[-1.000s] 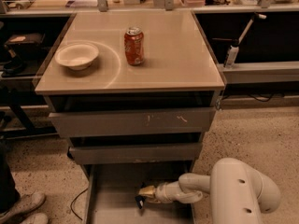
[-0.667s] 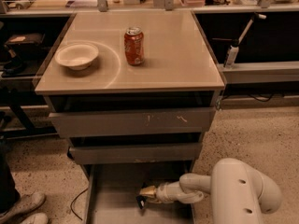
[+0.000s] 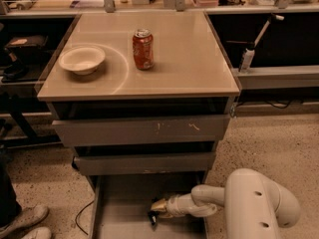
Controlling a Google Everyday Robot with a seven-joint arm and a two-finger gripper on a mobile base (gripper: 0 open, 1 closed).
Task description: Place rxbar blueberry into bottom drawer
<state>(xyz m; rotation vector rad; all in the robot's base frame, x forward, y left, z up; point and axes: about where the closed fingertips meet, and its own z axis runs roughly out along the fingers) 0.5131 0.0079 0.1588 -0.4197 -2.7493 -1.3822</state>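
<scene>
The bottom drawer [image 3: 119, 223] is pulled open at the foot of the grey cabinet, showing its plain grey floor. My gripper [image 3: 154, 214] reaches into it from the right, low over the floor at the drawer's middle. A small dark object [image 3: 152, 218], likely the rxbar blueberry, sits at the gripper's tip, touching or just above the floor. My white arm [image 3: 259, 203] bends in from the lower right.
An orange-red soda can [image 3: 143, 49] and a white bowl [image 3: 81, 59] stand on the cabinet top. Two upper drawers [image 3: 142, 130] are nearly closed. A person's shoes [image 3: 25, 223] are at lower left. A cable lies on the floor by the drawer's left side.
</scene>
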